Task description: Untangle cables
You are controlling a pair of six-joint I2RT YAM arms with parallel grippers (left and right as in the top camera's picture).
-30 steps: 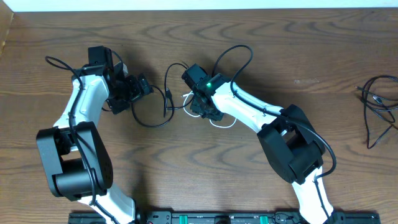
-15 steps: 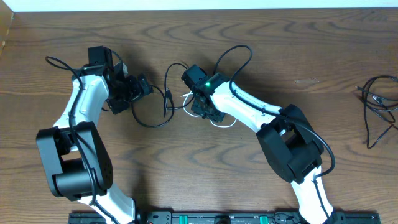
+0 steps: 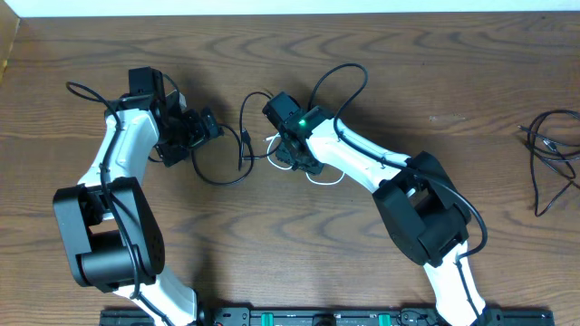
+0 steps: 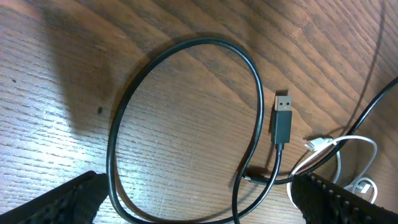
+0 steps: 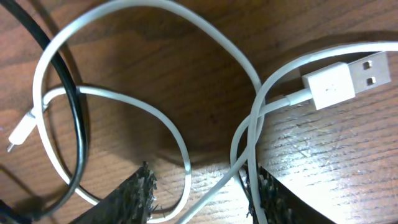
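Table (image 3: 381,36) of brown wood grain, pale strip (image 3: 272,7) along far edge | left gripper (image 4: 196,180) spread wide, empty, above black cable (image 4: 258,112) loop | right gripper (image 5: 199,174) partly apart; I see white cable (image 5: 180,143) between fingers, unclamped, black crossing it | second black cable (image 3: 553,149) far right

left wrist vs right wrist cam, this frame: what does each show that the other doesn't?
Left wrist only: the black cable lying in one big loop, its black USB plug flat beside the loop, and the left claw, wide open.

Right wrist only: the right claw, open, astride crossing strands of the white cable, plus a clear look at its white USB plug.

Both: the white cable crossing the black cable, on the wooden table. The left wrist view catches only the white cable's edge.
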